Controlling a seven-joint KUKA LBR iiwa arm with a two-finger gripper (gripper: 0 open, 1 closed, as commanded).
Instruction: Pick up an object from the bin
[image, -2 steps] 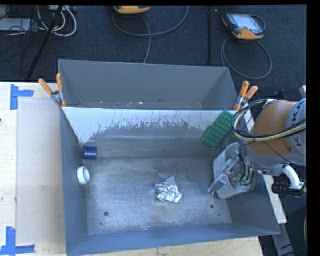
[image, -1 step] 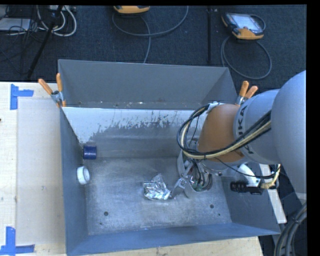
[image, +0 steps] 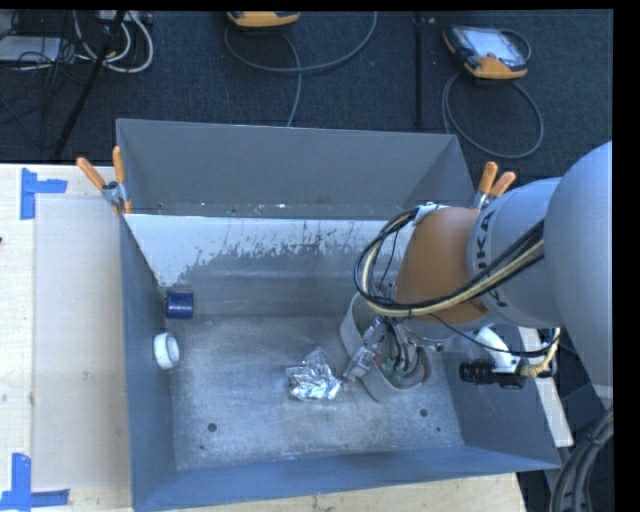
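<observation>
Bin (image: 300, 440), grey metal, floor scuffed; far wall streaked with scratches.

Arm (image: 560, 250) enters from the right and bends down into the right half of the bin. Orange cover (image: 435, 265) on the wrist, with cables (image: 378, 270) looped round its left side.

Gripper (image: 358, 363) is low, near the floor, right of centre. How far it is open cannot be told: the tip is dark and partly hidden under the wrist. Nothing can be seen held in it.

Foil wad (image: 315, 380): crumpled silver lump on the floor near the bin's middle, just beside the gripper on its left. The wad's right edge looks to be at or touching the gripper tip; contact is not certain. The shape is irregular and a little wider than it is deep, so the long axis runs roughly left to right across the view, with the right end towards the gripper. No print can be made out on it.

Blue cap (image: 180, 303): small, dark blue, squat cylinder by the left wall where floor meets far wall. Well apart from the gripper.

White ring (image: 166, 349): small and round, tilted against the left wall, just below the blue cap in the view. Any marks on either are too small to read
</observation>
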